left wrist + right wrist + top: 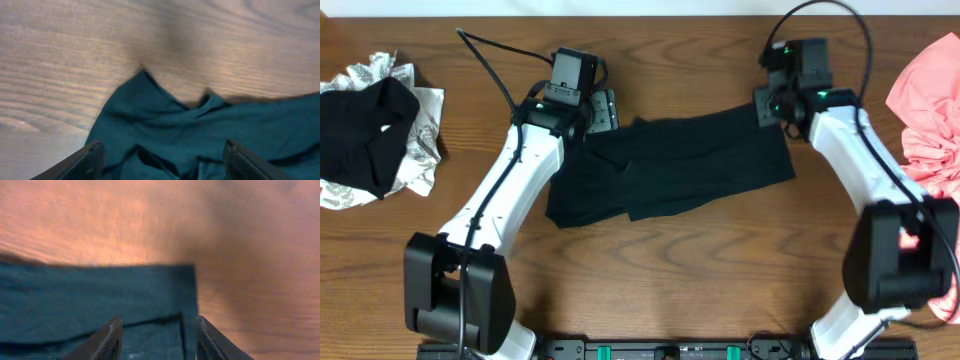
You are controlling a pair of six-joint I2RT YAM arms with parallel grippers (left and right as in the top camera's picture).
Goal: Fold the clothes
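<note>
The black shirt [680, 165] lies spread and partly folded across the middle of the wooden table [720, 260]. My left gripper [600, 110] hovers over its far left corner. In the left wrist view the left gripper [162, 147] stands open, its fingers wide apart above rumpled fabric [165, 120] with nothing pinched. My right gripper [767, 105] is at the shirt's far right corner. Seen from the right wrist, the right gripper [157, 322] is open, and its fingers straddle the flat corner of the shirt [100, 295], right by the edge.
Another black garment [365, 130] lies on a white-grey patterned piece [420, 150] at the table's left edge. A salmon-pink tee [930, 100] is bunched at the right edge. The arm bases stand along the front edge.
</note>
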